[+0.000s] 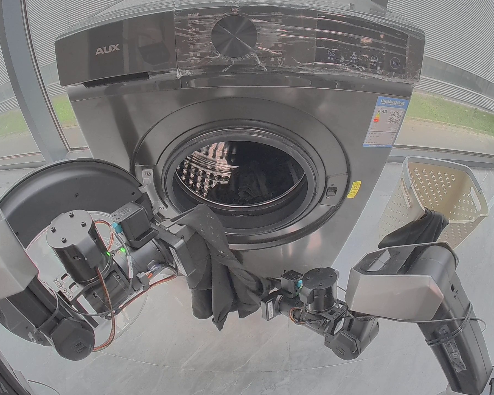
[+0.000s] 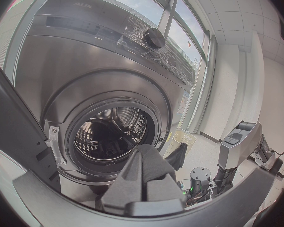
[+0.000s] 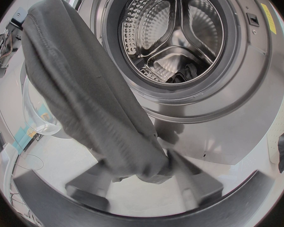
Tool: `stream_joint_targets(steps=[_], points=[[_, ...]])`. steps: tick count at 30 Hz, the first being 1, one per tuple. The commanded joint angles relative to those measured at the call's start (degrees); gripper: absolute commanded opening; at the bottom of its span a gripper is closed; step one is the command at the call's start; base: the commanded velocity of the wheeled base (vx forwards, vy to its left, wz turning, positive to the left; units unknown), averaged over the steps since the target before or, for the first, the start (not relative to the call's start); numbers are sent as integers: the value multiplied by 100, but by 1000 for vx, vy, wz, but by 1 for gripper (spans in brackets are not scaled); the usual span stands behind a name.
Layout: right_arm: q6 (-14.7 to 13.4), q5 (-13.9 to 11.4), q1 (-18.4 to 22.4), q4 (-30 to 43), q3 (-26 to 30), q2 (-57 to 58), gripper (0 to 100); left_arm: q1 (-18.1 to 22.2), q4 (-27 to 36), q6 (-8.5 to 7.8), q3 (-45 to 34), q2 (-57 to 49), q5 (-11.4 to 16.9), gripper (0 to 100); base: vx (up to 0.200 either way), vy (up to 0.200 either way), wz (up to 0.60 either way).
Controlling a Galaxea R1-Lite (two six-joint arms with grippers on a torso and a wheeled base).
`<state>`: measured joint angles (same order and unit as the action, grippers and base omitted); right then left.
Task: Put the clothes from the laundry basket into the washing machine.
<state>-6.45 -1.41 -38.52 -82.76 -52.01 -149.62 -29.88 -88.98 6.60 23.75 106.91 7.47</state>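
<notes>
L pincer [image 2: 145,184] + R pincer [image 1: 262,297] | L clenched, R closing on dark garment [image 1: 219,278] | before washer [image 1: 313,116]

Your head camera looks down on the grey steel washing machine [image 1: 121,116]; both wrist cameras, lower and nearer, share its drum [image 3: 173,35].

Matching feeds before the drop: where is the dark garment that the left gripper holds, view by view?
Head view: the dark garment hangs below the drum opening, held by left gripper, with right gripper closing on it.
Left wrist view: the dark garment bunches over the left gripper's fingers, before the opening's lower rim.
Right wrist view: the dark garment stretches across beside the opening.
Shared landmark: the drum opening.
</notes>
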Motion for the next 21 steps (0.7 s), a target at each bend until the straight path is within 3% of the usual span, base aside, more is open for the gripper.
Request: stream_joint_targets(steps=[1,4,12,19,21], points=[[3,1,38,-73,68,-59,0,8,-23,8,-2,5,0,0,0,0,0],[3,-8,82,-179,243,55,0,8,-23,0,-2,5,0,0,0,0,0],[-120,-351,433,-601,1562,1611,0,96,-23,44,51,14,0,0,0,0,0],[-832,-781,521,-592,2942,3588,0,342,-23,88,33,-127,9,0,0,0,0],[-1069,-852,521,-592,3117,4010,0,404,-23,88,-2,-188,26,0,0,0,0]])
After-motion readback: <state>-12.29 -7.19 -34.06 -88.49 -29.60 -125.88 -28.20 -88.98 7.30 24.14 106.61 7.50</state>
